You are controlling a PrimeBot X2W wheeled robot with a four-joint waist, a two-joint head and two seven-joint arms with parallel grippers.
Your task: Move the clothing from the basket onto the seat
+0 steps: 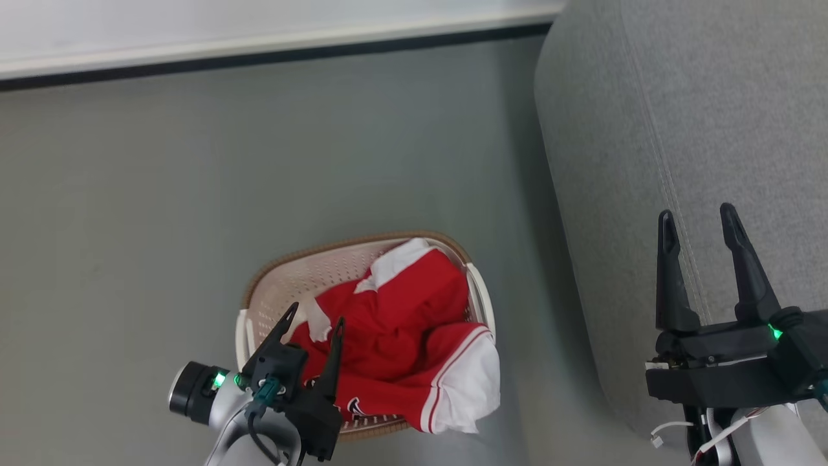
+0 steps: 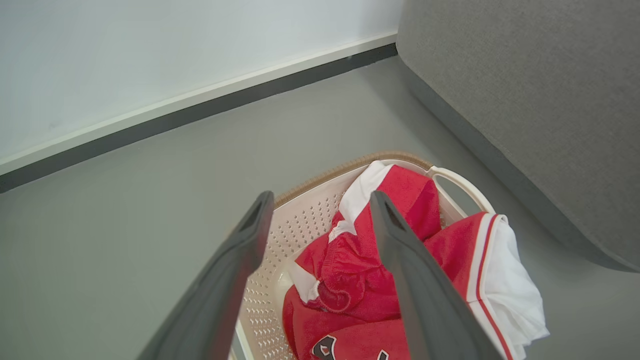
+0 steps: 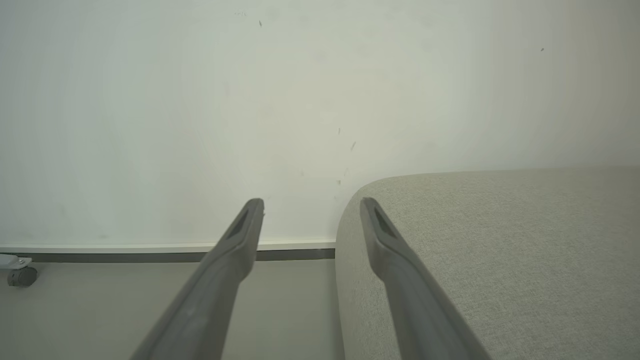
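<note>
A: Where is the clothing?

B: In the basket, low and centre in the head view, on the floor. The seat takes up the right side, just beside the basket but apart from it.

A: Which way does the heap run?

B: Its long axis goes from the basket's upper middle down to the lower right. A white-hemmed end with striped trim hangs over the right rim, towards the seat.

A: What does the left wrist view add?

B: Dark outlined lettering at the bottom edge, a gathered red waistband in the middle, and the holes in the basket wall. The head view adds both arms at once.

A: And the right wrist view?

B: A pale wall, a skirting strip, and a small caster at the lower left. The seat's rounded corner fills its lower right.

A: How is the left arm posed?

B: The left end effector hangs over the basket's lower-left part, fingers pointing up the frame and slightly right, angled down at the clothing. Jaws wide, nothing between them. I cannot tell whether the tips touch cloth.

A: The right?

B: The right end effector sits at the lower right over the seat's edge, fingers pointing up the frame. Jaws spread wide and empty. From its wrist, one finger lies over the floor and the other over the seat.
</note>
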